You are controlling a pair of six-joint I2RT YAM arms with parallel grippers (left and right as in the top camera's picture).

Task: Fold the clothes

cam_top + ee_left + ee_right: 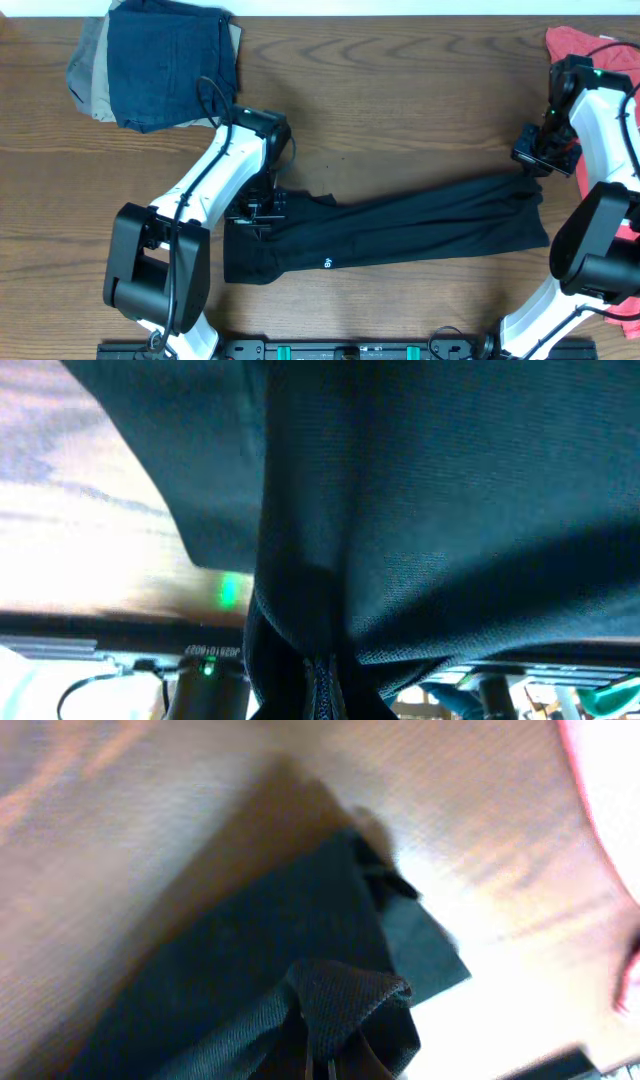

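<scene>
The clothes, a black T-shirt (400,232) with a small white round logo, lie stretched in a long narrow band across the table's middle. At its left end my left gripper (262,212) is shut on a pinch of the fabric; in the left wrist view the black T-shirt (440,510) fills much of the frame and bunches down into the jaws (322,690). At the band's right end my right gripper (532,160) is shut on the upper corner. In the right wrist view a folded peak of the black T-shirt (350,995) sits in the jaws.
A stack of folded dark blue, tan and grey garments (160,62) lies at the back left. A red T-shirt (585,45) lies at the back right, behind the right arm. Bare wooden table (400,100) shows behind the shirt.
</scene>
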